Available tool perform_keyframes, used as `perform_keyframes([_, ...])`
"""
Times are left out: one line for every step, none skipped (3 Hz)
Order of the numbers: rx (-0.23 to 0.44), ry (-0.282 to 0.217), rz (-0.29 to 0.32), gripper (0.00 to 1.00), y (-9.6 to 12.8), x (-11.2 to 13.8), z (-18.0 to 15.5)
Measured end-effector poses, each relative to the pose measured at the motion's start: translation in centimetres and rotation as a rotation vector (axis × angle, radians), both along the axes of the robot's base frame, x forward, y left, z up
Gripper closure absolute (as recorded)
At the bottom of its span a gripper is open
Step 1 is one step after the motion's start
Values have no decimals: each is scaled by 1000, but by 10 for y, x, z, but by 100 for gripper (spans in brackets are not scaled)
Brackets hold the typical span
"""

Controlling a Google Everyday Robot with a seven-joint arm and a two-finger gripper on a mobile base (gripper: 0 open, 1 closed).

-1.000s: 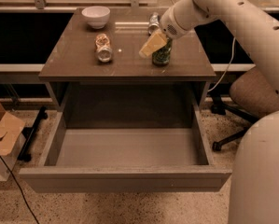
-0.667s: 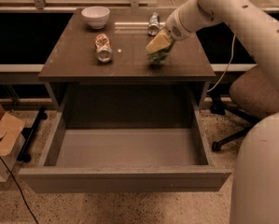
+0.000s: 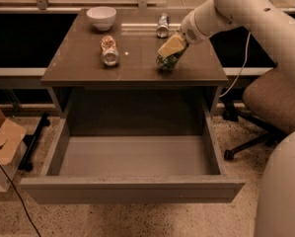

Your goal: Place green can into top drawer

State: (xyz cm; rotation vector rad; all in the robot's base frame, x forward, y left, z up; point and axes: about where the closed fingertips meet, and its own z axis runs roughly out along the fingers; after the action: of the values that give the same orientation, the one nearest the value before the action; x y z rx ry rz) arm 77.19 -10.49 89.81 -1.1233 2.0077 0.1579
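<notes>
**Green can in grip over bench, drawer open**

The gripper [image 3: 168, 52] is above the right front part of the bench [image 3: 83, 68]. The fingers [image 3: 170, 45] are clamped on the green can [image 3: 165, 62]. One pale finger lies across its upper half and the other is hidden behind it. The can is tilted, top leaning right toward the arm; contact between its base and the bench cannot be told. The drawer [image 3: 132, 189] below stands pulled out, well apart from the can. A silver can [image 3: 162, 25], a tan can [image 3: 109, 51] and a bowl [image 3: 101, 17] rest on the bench.
</notes>
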Motion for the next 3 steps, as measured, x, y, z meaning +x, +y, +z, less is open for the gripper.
perform_keyframes([8,-30,9,100,4,-12,17])
perform_keyframes([-12,-36,43,100,7,-36,37])
perform_keyframes([-93,6,54,100,-5,-80,38])
